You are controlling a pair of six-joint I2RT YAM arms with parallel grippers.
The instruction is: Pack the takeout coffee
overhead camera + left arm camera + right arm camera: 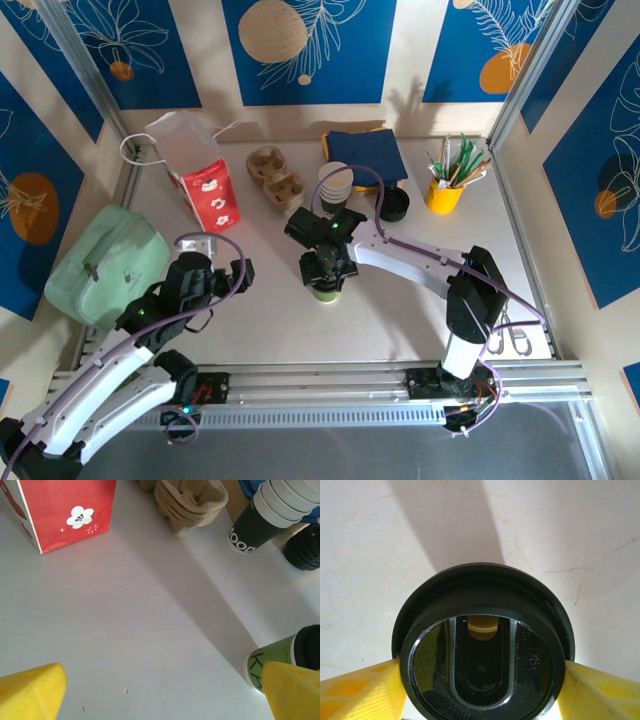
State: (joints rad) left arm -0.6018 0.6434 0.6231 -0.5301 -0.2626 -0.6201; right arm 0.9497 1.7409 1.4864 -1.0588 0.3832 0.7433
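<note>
I'm at the grasp: my right gripper [482, 682] straddles the takeout coffee [482, 645], though I cannot tell whether it touches beneath the lid; next I squeeze gently and lift.

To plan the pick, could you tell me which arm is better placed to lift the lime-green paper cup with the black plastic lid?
Right, I think. The right gripper sits over the lime-green paper cup, fingers flanking its black plastic lid; the left gripper hangs open over the white table.

Bright; hard diagonal shadows; glossy reflections; foreground blurred.
</note>
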